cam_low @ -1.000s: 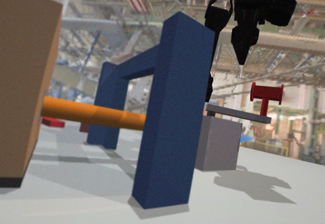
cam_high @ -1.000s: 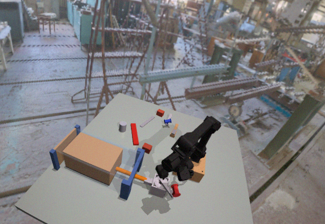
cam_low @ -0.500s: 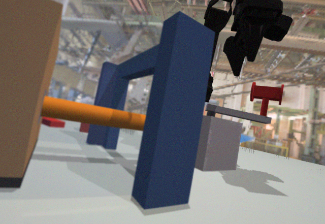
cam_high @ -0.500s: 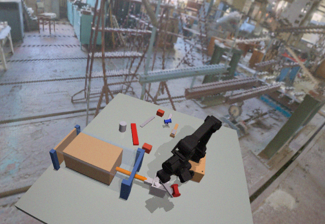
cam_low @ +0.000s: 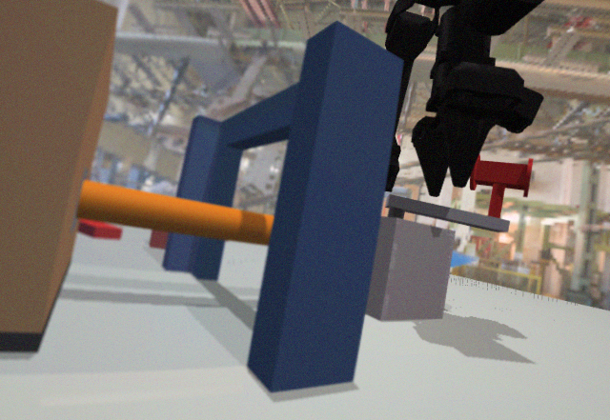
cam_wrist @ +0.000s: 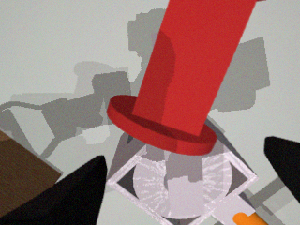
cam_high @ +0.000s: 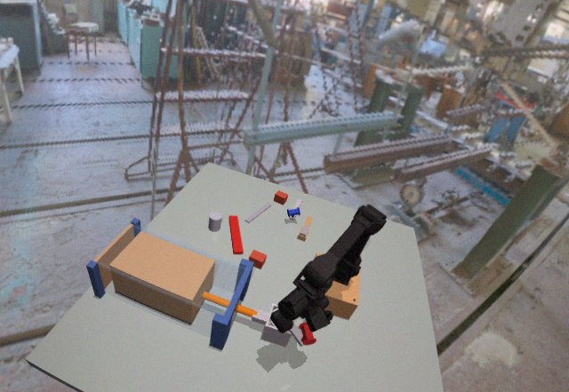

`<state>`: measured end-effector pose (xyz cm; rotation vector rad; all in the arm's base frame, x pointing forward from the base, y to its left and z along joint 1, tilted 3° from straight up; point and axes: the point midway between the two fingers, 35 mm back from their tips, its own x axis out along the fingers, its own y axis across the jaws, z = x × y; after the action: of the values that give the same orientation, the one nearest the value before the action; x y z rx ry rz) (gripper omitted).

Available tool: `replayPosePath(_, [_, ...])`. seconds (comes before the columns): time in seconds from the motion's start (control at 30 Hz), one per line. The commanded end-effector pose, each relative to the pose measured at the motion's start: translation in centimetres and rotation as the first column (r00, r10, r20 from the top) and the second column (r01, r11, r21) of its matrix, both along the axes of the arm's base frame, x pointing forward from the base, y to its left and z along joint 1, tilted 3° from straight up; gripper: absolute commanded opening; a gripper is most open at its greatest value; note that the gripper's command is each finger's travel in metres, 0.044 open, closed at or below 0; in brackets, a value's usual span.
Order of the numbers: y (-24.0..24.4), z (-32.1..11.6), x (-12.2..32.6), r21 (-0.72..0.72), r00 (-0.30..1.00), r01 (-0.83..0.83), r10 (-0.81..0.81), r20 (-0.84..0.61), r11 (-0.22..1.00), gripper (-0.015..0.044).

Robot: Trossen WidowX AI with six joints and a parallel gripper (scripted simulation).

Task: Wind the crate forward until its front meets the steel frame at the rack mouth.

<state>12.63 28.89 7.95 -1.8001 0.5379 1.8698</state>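
The tan crate (cam_high: 160,266) (cam_low: 44,159) sits flat-looking toward the counter's left edge, just left of the blue steel frame (cam_high: 220,330) (cam_low: 325,218), and only the top view shows its whole boxy, matte form. Nearer the counter's front edge, the boxy grey winch (cam_high: 276,334) (cam_low: 414,270) (cam_wrist: 117,174) reveals its ribbed round drum only in the wrist view, while the exterior shows the flat crank under the flanged red grip (cam_high: 307,333) (cam_low: 501,174) (cam_wrist: 192,70). Above the winch, its fingers wide and empty, the black gripper (cam_high: 299,328) (cam_low: 447,190) (cam_wrist: 184,154) is well apart from the crate.
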Motion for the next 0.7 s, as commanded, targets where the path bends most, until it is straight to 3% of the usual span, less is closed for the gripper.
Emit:
replayPosePath(0.0, [0.1,-0.7,0.0,0.007,1.0,0.003,-0.003,-0.001,1.0,0.044])
replayPosePath(0.67, [0.4,-3.7,-0.1,0.007,1.0,0.008,-0.008,-0.001,1.0,0.044])
